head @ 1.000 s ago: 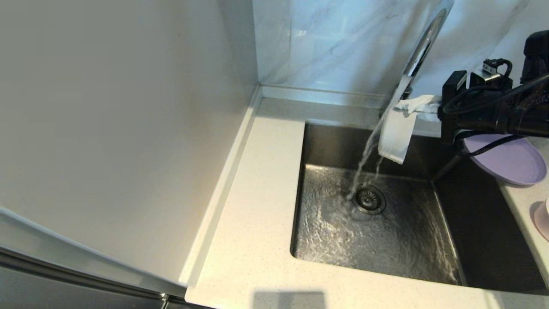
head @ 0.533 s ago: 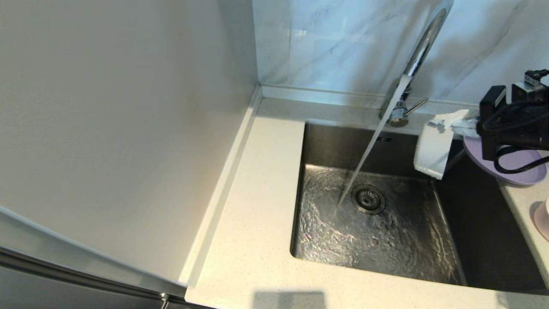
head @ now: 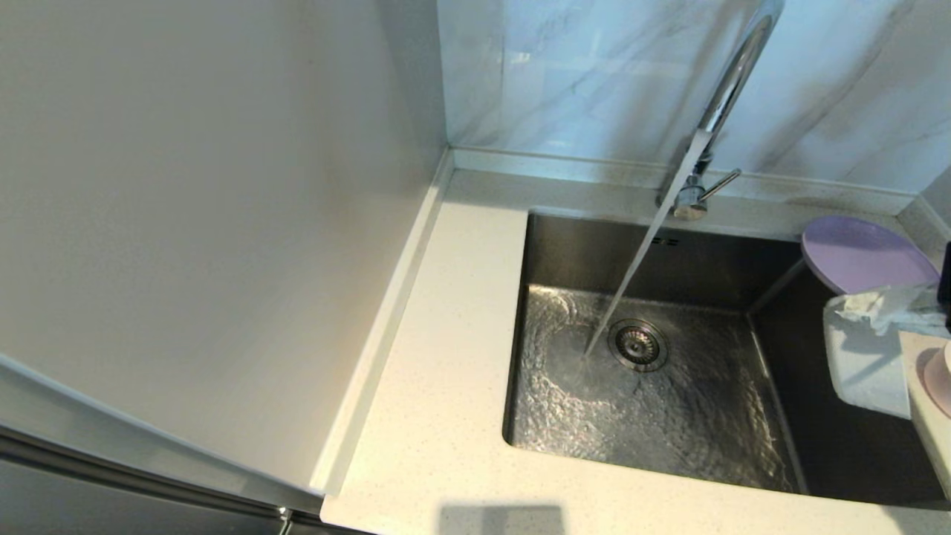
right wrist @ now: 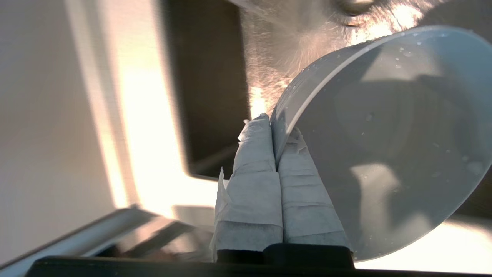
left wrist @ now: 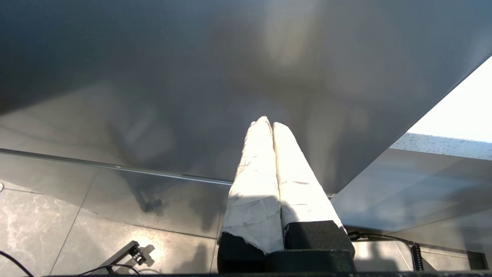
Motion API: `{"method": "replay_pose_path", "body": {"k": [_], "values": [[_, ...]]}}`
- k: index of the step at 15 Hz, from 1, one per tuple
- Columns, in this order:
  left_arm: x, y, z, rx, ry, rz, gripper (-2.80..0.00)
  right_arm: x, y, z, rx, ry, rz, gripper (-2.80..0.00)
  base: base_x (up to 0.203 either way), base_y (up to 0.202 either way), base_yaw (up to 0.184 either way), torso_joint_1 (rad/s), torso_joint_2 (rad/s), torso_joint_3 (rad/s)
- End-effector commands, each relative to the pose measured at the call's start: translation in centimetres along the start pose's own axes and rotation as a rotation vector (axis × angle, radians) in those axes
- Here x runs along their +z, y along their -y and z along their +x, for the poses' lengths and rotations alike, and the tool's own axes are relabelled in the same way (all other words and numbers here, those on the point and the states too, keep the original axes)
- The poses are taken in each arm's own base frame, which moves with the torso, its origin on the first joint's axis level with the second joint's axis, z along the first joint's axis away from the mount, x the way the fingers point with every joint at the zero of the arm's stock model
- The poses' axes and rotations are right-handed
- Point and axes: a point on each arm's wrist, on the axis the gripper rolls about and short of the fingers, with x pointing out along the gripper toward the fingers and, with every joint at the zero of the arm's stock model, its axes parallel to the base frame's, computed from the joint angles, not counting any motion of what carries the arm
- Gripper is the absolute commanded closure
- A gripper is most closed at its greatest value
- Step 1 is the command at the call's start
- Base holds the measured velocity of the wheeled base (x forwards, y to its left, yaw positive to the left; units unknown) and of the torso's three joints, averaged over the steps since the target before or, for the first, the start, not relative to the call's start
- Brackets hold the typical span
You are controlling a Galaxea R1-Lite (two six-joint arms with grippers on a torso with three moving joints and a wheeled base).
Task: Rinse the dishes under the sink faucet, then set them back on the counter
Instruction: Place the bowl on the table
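right gripper clamped on white dish rim, right of sink | left gripper pressed together, parked | tap running | plate far right on surface | advice: lower dish flat, clear of bowl, then release

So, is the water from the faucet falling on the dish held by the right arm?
No, the stream from the faucet lands on the bare sink bottom beside the drain, while the held dish is off to the right.
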Motion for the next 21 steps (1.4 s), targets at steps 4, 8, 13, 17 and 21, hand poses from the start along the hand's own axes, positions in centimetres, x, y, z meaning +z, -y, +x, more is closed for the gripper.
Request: {"method": "replay_pose_path", "body": {"k": [4, 8, 13, 17, 21], "values": [[0.0, 0.0, 0.0, 0.0, 0.0, 0.0, 0.0, 0.0, -1.7, -3.4, 0.168, 0.147, 0.162, 0.0, 0.0, 0.0, 0.0, 0.0, 0.0, 0.0], [0.0, 0.0, 0.0, 0.0, 0.0, 0.0, 0.0, 0.7, -2.1, -3.9, 0.388, 0.098, 0.576, 0.0, 0.0, 0.0, 0.0, 0.0, 0.0, 0.0], [0.0, 0.0, 0.0, 0.0, 0.0, 0.0, 0.0, 0.6, -1.5, -3.4, 0.396, 0.088, 0.594, 0.0, 0.0, 0.0, 0.0, 0.0, 0.0, 0.0], [0.0, 0.0, 0.0, 0.0, 0.0, 0.0, 0.0, 3.4, -5.5, -8.2, 0.485, 0.275, 0.415, 0.0, 0.0, 0.0, 0.0, 0.0, 0.0, 0.0], [0.0, 0.0, 0.0, 0.0, 0.0, 0.0, 0.0, 0.4, -1.5, -4.1, 0.339, 0.145, 0.531, 0.0, 0.0, 0.0, 0.0, 0.0, 0.0, 0.0]]}}
